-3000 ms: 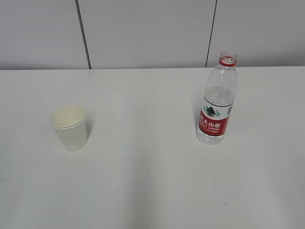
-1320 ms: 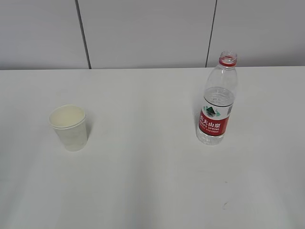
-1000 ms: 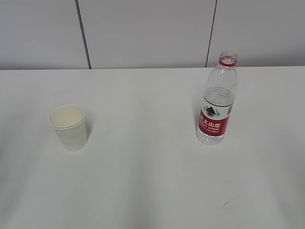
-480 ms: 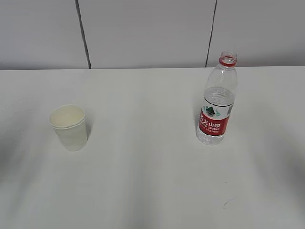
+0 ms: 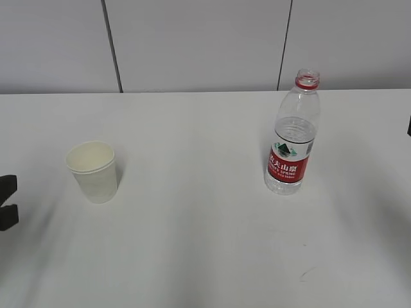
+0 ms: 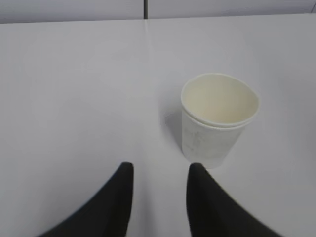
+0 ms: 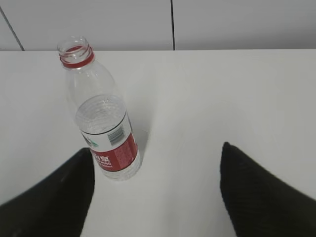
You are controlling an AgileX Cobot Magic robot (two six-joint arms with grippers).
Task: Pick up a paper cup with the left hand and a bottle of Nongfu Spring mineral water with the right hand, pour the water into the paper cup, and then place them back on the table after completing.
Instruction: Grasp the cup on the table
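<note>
White table (image 5: 205,244) holds one paper cup (image 5: 94,171), one uncapped bottle (image 5: 293,138).

left hand (image 5: 6,202) now at left edge | right hand (image 5: 409,126) entering at right edge

pale wall panels (image 5: 192,45), dark seams (image 5: 112,46)
</note>
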